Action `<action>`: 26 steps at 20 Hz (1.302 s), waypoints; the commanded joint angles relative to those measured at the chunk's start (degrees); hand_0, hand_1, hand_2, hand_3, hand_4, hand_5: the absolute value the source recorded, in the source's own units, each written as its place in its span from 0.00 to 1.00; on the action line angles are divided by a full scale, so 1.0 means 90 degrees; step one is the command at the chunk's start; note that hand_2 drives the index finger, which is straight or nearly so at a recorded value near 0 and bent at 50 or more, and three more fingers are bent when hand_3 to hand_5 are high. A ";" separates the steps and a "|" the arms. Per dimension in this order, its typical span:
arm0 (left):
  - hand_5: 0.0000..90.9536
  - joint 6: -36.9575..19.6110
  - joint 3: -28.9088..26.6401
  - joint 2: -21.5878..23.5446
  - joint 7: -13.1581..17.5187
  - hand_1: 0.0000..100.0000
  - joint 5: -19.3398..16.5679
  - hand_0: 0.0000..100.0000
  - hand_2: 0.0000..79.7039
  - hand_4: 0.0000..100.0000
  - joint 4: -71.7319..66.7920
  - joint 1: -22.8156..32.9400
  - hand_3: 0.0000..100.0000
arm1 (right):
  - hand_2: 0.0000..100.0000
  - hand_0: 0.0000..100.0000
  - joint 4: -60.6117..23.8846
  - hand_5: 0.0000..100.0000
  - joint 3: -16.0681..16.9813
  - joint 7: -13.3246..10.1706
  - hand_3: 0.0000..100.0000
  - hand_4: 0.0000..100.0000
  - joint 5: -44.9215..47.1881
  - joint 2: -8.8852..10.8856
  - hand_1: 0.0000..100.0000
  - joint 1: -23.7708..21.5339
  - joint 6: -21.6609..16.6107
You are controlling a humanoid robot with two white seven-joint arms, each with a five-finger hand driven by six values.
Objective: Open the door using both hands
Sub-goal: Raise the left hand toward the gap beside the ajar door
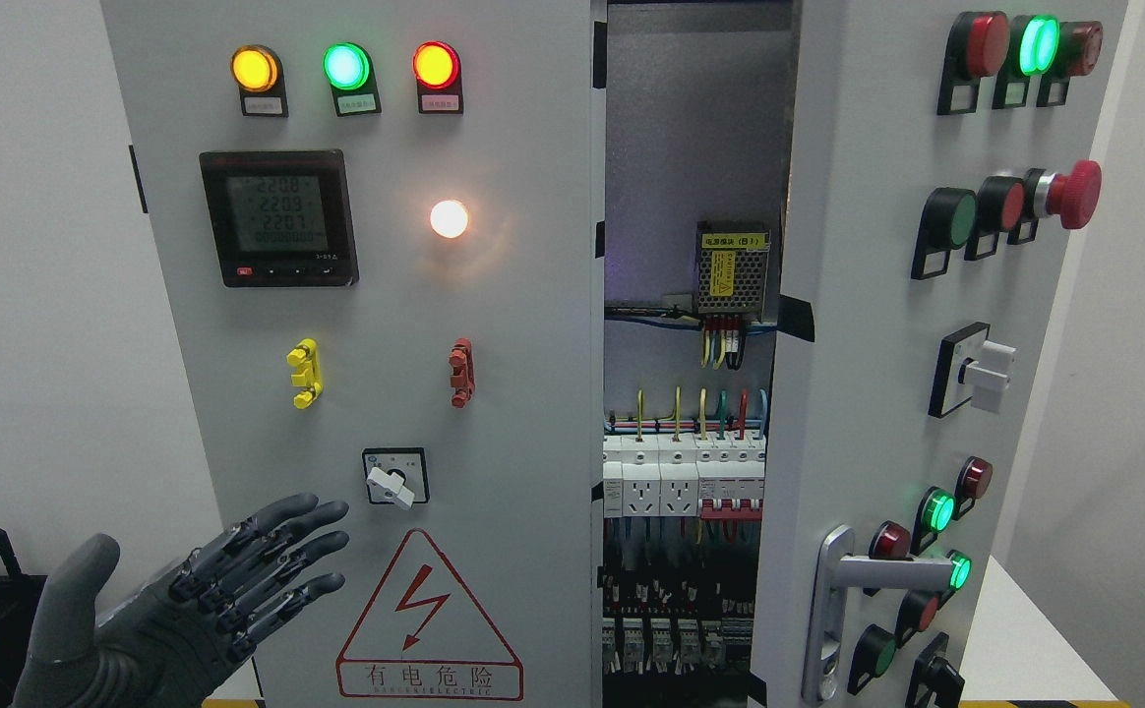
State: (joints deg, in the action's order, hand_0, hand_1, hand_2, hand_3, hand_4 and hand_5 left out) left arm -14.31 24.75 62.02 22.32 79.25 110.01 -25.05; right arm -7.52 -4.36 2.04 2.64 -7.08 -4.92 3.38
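The left hand (179,600), fingers spread and empty, is near the left door (376,324) just ahead, next to the ajar right door (887,374)

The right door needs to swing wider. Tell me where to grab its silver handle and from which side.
Grip the horizontal lever of the silver handle, near its free end by the green light, likely coming from the front with fingers wrapped over the bar. It juts out from the right door, leaving finger room behind. The left hand is open, far away.
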 commanded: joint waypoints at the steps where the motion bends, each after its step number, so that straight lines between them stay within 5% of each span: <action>1: 0.00 0.0280 0.1350 0.0657 0.0001 0.00 0.0686 0.00 0.00 0.04 0.0100 -0.1325 0.00 | 0.00 0.00 0.0005 0.00 0.0005 -0.0002 0.00 0.00 0.0000 0.0005 0.00 0.0000 0.0005; 5: 0.00 0.1071 0.2170 0.0667 -0.0009 0.00 0.1398 0.00 0.00 0.04 0.0081 -0.2585 0.00 | 0.00 0.00 0.0005 0.00 -0.0004 -0.0002 0.00 0.00 0.0000 -0.0004 0.00 0.0000 0.0005; 11: 0.00 0.1248 0.3409 0.0589 -0.0009 0.00 0.1769 0.00 0.00 0.04 0.0003 -0.4283 0.00 | 0.00 0.00 0.0005 0.00 0.0005 -0.0002 0.00 0.00 0.0000 -0.0004 0.00 0.0000 0.0005; 20: 0.00 0.1813 0.3597 0.0433 -0.0028 0.00 0.1956 0.00 0.00 0.04 -0.0036 -0.4735 0.00 | 0.00 0.00 -0.0004 0.00 -0.0004 -0.0002 0.00 0.00 0.0000 0.0005 0.00 0.0000 0.0005; 26: 0.00 0.1932 0.4661 0.0179 0.0001 0.00 0.2268 0.00 0.00 0.04 -0.0398 -0.5761 0.00 | 0.00 0.00 -0.0004 0.00 -0.0004 -0.0002 0.00 0.00 0.0000 -0.0004 0.00 0.0000 0.0005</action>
State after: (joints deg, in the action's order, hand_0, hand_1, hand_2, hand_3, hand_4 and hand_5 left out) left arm 2.54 54.63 65.59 21.98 97.14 109.07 -69.84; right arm -7.51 -4.37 2.03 2.64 -7.08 -4.92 3.43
